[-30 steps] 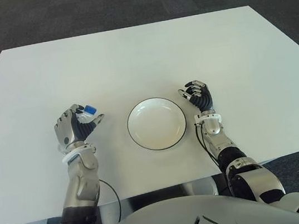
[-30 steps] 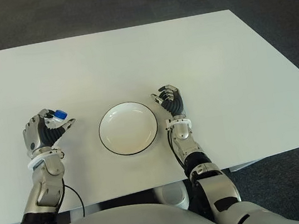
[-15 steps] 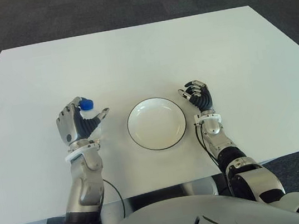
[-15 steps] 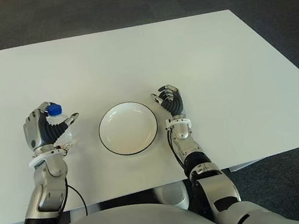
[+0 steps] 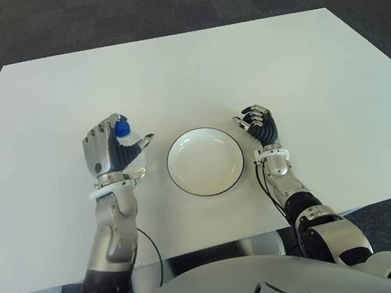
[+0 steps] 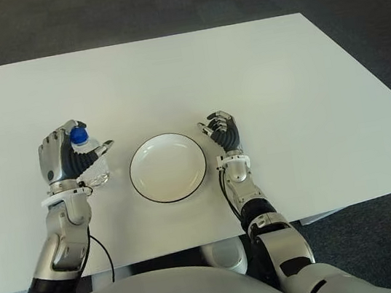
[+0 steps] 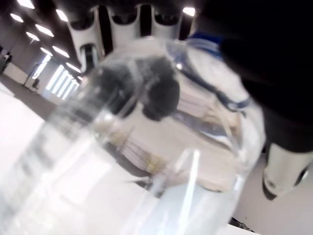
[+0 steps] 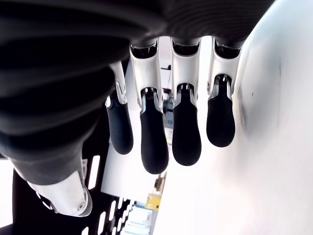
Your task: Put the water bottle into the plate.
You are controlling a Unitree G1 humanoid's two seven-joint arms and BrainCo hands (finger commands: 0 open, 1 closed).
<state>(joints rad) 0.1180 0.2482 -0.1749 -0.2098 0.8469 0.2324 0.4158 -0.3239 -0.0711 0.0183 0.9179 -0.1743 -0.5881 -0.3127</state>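
The left hand (image 5: 112,154) is holding the water bottle (image 5: 127,143). Its fingers are curling around the clear body of the bottle, and the blue cap (image 5: 122,128) is poking out at the top of the fist. The bottle is standing nearly upright in the hand. From these views I cannot tell if its bottom is touching the white worktop (image 5: 170,76). In the left wrist view the see-through bottle (image 7: 146,147) is filling almost the whole picture, with dark fingers (image 7: 156,93) pressing against it.

The hand and bottle are sitting just to the left of the plate (image 5: 205,161). They are near it, but the bottle is not over the plate. The plate is round and white with a thin dark rim, and it is lying flat on the worktop in the near middle.

The right hand (image 5: 260,125) is showing just to the right of the plate. Its fingers (image 8: 154,142) are curling loosely and are holding nothing.

Dark carpet floor (image 5: 159,4) is showing beyond the far edge of the worktop.
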